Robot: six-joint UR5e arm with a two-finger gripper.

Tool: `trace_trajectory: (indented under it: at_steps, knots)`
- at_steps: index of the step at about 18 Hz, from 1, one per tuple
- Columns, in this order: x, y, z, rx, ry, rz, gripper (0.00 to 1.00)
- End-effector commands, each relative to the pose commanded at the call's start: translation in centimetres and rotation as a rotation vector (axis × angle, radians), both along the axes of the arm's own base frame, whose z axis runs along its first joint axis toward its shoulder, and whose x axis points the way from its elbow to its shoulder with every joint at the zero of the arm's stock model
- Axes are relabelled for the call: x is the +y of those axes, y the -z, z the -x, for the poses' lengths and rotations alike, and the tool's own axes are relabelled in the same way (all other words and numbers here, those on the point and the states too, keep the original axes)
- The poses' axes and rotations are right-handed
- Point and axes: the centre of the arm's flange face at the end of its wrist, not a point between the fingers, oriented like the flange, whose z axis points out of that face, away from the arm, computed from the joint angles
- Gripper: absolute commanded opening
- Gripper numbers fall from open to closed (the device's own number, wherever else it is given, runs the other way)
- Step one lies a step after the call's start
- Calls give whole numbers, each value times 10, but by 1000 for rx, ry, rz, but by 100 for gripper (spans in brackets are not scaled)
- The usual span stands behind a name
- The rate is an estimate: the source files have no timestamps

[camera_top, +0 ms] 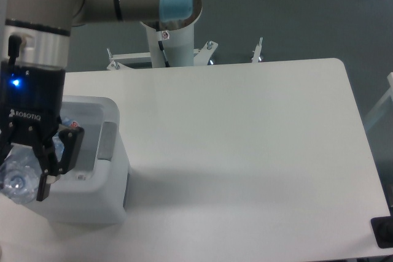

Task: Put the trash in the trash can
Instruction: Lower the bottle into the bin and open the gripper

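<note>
My gripper (21, 173) hangs at the far left, pointing down over the opening of the trash can (86, 204), a white bin with a grey panel (107, 142) on its side. The gripper is shut on the trash, a clear plastic water bottle (15, 179) seen end-on, with its base toward the camera. A bit of the pink-red label (72, 126) shows behind the right finger (48, 173). The gripper and bottle hide most of the bin's inside, and the left finger is cut off by the frame edge.
The white table (245, 139) stretches to the right of the bin. The arm's white pedestal (172, 35) stands behind the table's far edge. A black object (384, 231) sits at the lower right corner.
</note>
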Motion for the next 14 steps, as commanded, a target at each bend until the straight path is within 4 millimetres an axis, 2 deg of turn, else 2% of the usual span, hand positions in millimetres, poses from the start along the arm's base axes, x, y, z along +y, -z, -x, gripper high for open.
trace_trajectory:
  at_steps: [7, 9, 11, 12, 13, 14]
  knots:
    - [0, 20, -6, -17, 8, 34, 62]
    - [0, 21, -6, -16, 8, 37, 73]
    - [0, 19, -6, -13, 6, 34, 73]
    - [0, 21, -6, -13, 7, 37, 82]
    - [0, 20, -5, -6, 11, 37, 95]
    - [-1, 19, -5, -6, 10, 36, 99]
